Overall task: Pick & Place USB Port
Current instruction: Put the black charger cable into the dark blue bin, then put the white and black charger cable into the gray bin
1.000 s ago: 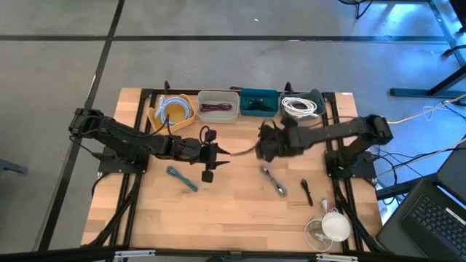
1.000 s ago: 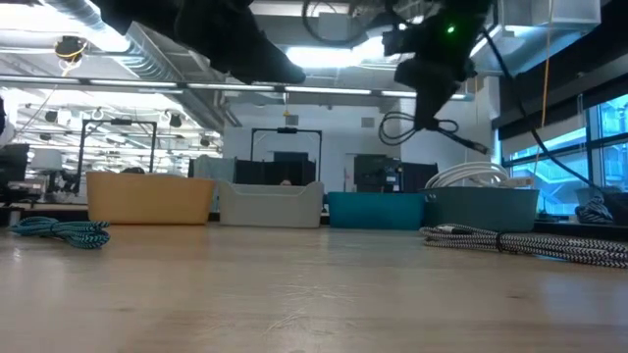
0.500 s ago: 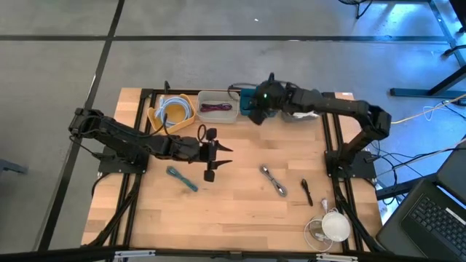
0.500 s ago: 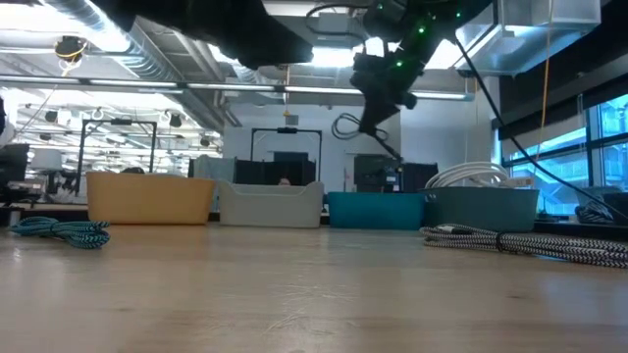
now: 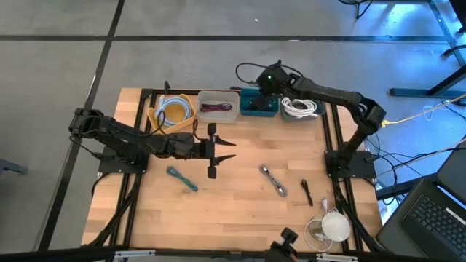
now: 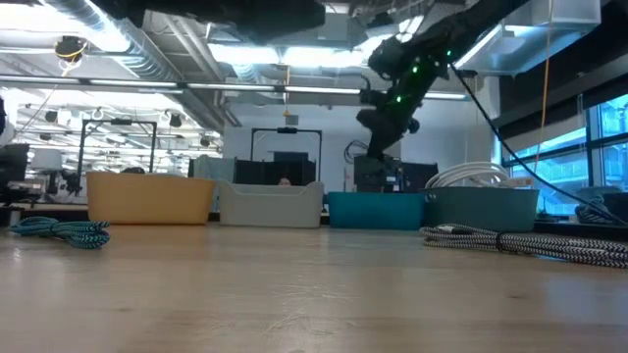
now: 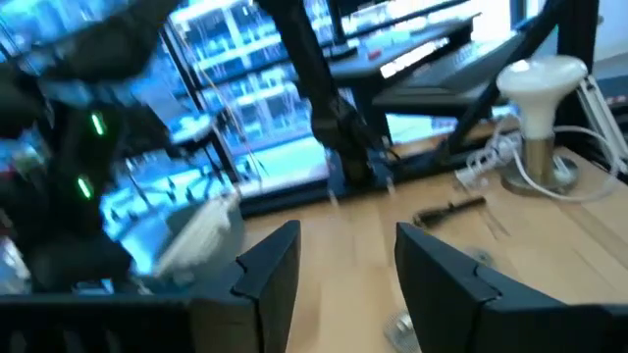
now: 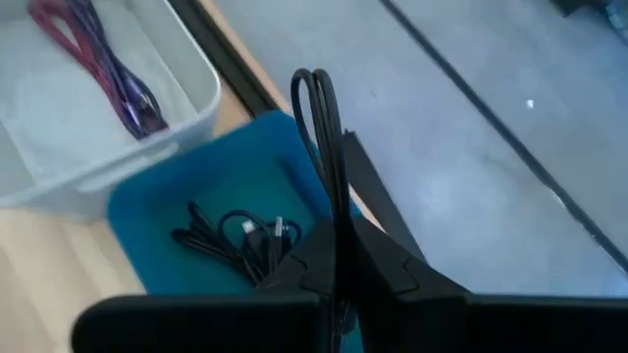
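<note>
Two arms up. Right gripper (image 8: 339, 260) pinches a looped black USB cable (image 8: 324, 147), hanging above the teal bin (image 8: 196, 201) at the surface's far edge. Placing step, by my read; next it must lower and let go inside the bin. Left gripper (image 5: 216, 151) waits mid-surface, fingers spread, empty.

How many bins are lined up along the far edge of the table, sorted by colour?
Yellow bin: 1
White bin: 1
Teal bin: 1
Grey bin: 1
Total: 4
</note>
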Motion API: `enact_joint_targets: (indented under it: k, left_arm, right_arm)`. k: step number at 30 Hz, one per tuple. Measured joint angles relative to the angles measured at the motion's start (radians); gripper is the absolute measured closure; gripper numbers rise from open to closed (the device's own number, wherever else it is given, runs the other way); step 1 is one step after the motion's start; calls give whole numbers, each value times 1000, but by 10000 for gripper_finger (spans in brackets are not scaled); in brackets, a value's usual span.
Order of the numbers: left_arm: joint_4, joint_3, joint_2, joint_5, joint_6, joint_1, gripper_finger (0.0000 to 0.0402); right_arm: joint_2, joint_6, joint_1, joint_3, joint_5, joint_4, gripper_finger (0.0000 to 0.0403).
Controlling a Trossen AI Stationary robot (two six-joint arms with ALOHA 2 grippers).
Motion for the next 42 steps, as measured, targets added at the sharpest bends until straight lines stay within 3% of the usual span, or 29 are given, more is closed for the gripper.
enact_joint_targets:
  k: [7,19,22,27,31,36,42]
  left_arm:
    - [99,0,0,-3,81,0,247]
    - [161,0,-32,-36,82,-1,251]
    - [160,0,-49,-36,82,-4,251]
    - [151,0,-66,-35,82,-4,249]
    - [144,0,-66,-34,80,-4,252]
    - [78,0,-66,-40,80,-4,252]
    - [4,0,-67,-94,82,-4,255]
  right_arm:
    - [112,-51,-15,0,-24,30,387]
    - [260,-81,-22,0,-30,39,387]
    - [262,-80,-22,0,-30,42,363]
    - [241,-76,-22,15,-30,50,289]
    - [223,-69,-22,50,-30,32,252]
    - [161,-25,-8,117,-30,-140,232]
    - [-39,65,98,116,-56,-454,237]
